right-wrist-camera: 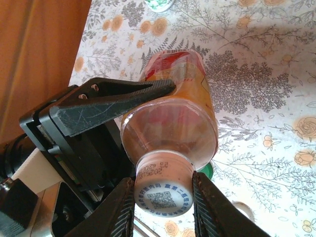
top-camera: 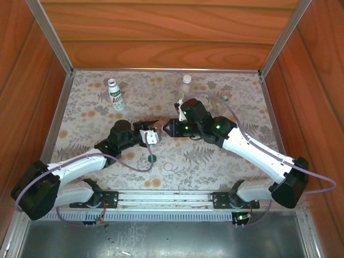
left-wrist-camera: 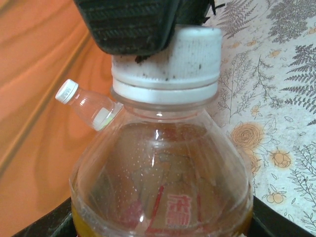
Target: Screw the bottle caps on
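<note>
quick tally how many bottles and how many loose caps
bottles: 3, white bottle, clear bottle, amber bottle held
loose caps: 2, dark green cap, pale cap
total: 5; a faint clear shape far right is too unclear to count

We reach our left arm (top-camera: pixel 80 164) in from 8 o'clock, left gripper (top-camera: pixel 152 134) clamped round the bottle (left-wrist-camera: pixel 163 182) | our right arm (top-camera: pixel 252 150) comes from 4 o'clock, right gripper (right-wrist-camera: pixel 164 197) pinching the cap (left-wrist-camera: pixel 168 64)
</note>
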Controlling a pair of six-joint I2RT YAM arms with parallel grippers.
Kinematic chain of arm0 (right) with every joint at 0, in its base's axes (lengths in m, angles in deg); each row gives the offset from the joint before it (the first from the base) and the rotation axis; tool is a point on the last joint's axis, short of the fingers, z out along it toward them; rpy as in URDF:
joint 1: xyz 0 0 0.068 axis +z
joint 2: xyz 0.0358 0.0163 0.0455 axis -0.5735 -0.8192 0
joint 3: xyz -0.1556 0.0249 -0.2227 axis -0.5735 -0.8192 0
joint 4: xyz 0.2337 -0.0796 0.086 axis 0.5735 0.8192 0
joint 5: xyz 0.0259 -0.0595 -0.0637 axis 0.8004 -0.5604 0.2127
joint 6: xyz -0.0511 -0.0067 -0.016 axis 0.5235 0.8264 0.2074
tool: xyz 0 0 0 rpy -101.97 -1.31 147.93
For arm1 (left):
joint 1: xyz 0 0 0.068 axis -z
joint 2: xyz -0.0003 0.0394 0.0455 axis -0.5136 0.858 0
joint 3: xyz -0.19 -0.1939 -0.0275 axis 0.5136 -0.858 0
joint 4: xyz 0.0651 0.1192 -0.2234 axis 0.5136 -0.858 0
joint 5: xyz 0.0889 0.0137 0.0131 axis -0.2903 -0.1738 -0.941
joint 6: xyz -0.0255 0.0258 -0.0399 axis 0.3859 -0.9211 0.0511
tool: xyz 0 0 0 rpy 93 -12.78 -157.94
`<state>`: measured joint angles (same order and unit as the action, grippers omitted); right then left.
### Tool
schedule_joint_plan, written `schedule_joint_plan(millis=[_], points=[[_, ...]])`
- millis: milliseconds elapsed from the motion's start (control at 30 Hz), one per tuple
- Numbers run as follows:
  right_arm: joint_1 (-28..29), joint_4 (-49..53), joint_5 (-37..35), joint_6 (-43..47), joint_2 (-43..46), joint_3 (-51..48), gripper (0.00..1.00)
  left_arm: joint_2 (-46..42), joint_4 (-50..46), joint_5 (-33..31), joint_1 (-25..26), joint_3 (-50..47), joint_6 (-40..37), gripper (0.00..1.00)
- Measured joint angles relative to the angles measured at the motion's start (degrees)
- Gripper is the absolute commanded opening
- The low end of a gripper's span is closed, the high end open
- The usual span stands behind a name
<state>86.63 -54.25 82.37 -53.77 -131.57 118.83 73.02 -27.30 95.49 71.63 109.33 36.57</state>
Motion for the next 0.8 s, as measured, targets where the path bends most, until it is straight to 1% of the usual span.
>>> schedule_joint_plan(millis=[100, 167, 233, 333, 433, 600, 667, 800], points=[[-0.3, -2.7, 1.5, 7.8, 1.9, -0.7, 0.70, 0.0, 0.0, 2.1, -1.1, 0.0, 3.5, 0.56], [-0.3, -4.8, 1.7, 15.3, 4.6, -1.6, 0.74, 0.0, -0.1, 4.7, -2.6, 0.1, 7.2, 0.56], [-0.3, -7.7, 1.6, 23.4, 9.1, -3.8, 0.74, 0.0, -0.2, 8.0, -4.3, 0.3, 11.5, 0.56], [-0.3, -12.7, 2.0, 33.2, 15.1, -8.1, 0.73, 0.0, -0.4, 13.2, -6.0, 1.3, 17.2, 0.56], [-0.3, -16.4, 2.5, 40.7, 17.8, -11.1, 0.69, 0.0, -0.3, 18.9, -6.5, 2.7, 21.7, 0.57], [-0.3, -21.4, 3.2, 45.8, 16.2, -12.8, 0.65, 0.0, -0.3, 26.9, -6.6, 4.6, 25.7, 0.57], [-0.3, -22.4, 3.5, 46.7, 15.1, -12.9, 0.63, 0.0, -0.3, 28.6, -6.6, 5.0, 26.4, 0.57], [-0.3, -23.9, 4.6, 47.4, 12.7, -12.9, 0.54, 0.1, -0.3, 30.3, -6.6, 5.6, 27.5, 0.57]])
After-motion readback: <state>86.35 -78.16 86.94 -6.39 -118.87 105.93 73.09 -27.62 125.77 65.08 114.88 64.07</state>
